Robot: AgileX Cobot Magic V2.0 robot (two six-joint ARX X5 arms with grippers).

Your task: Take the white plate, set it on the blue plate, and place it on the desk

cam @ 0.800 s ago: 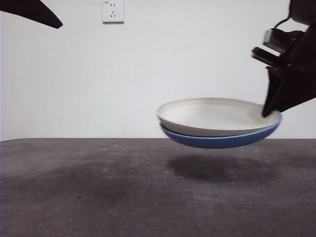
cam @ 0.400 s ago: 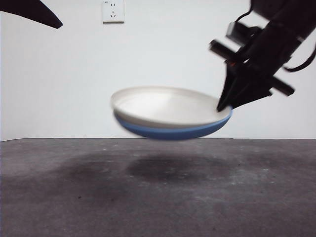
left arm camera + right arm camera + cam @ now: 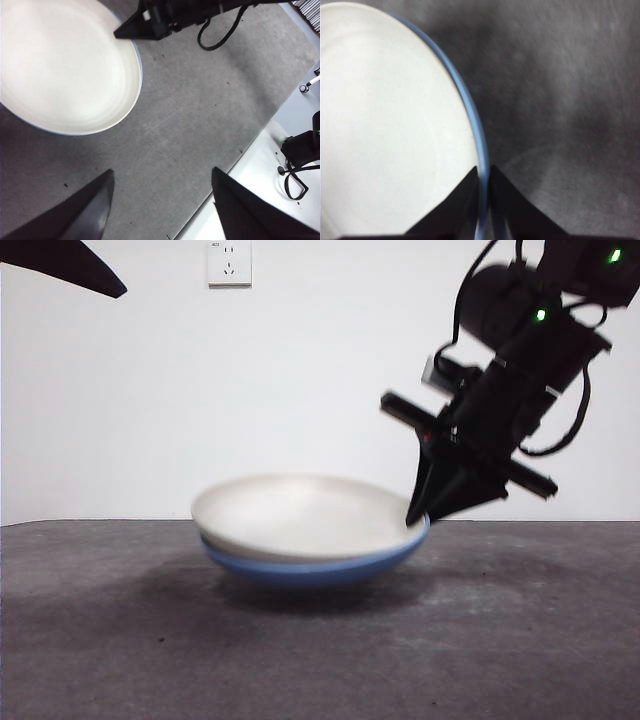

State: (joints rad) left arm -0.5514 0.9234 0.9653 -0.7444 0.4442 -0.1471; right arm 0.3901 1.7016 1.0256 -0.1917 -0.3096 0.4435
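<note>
The white plate (image 3: pixel 300 512) lies nested in the blue plate (image 3: pixel 310 571), and the stack sits low at the middle of the desk (image 3: pixel 140 650), slightly tilted. I cannot tell whether it touches the desk. My right gripper (image 3: pixel 418 518) comes down from the upper right, shut on the stack's right rim. In the right wrist view its jaws pinch the blue plate's edge (image 3: pixel 470 114) beside the white plate (image 3: pixel 385 125). My left gripper (image 3: pixel 160 175) hangs open high above the desk and looks down on the white plate (image 3: pixel 60 65).
A wall socket (image 3: pixel 229 262) is on the white wall behind. The waiting left arm shows as a black tip (image 3: pixel 70 265) at the top left. In the left wrist view the desk's edge (image 3: pixel 235 160) gives way to pale floor with dark equipment (image 3: pixel 300 150).
The right gripper has carried the stacked plates leftward and down, from hanging well above the desk to low at its middle. The left arm has not moved.
</note>
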